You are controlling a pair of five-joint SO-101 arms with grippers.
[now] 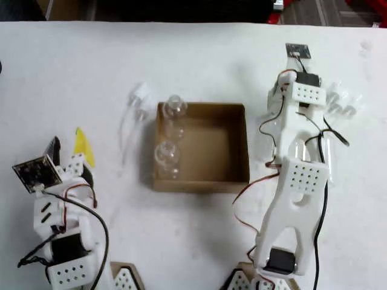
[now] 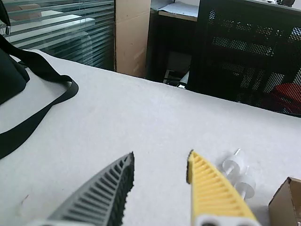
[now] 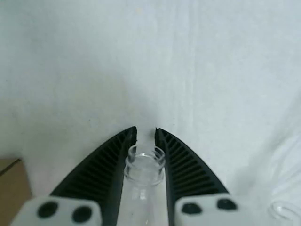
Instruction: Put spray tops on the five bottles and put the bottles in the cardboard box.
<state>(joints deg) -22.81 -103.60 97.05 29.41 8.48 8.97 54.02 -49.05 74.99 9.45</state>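
Plainly, bottle (image 3: 143, 175) gripped in right claw (image 3: 146, 135)

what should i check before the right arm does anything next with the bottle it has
1. Right gripper fingers closed on the bottle neck: ok.
2. Spray top on that bottle: not ok, its mouth is open.
3. Left gripper open, holding nothing: ok.
4. Spray tops lying loose just ahead of the left gripper: ok.
5. Room in the cardboard box: ok, two bottles sit along one side.
6. Tops on those two bottles: cannot tell.
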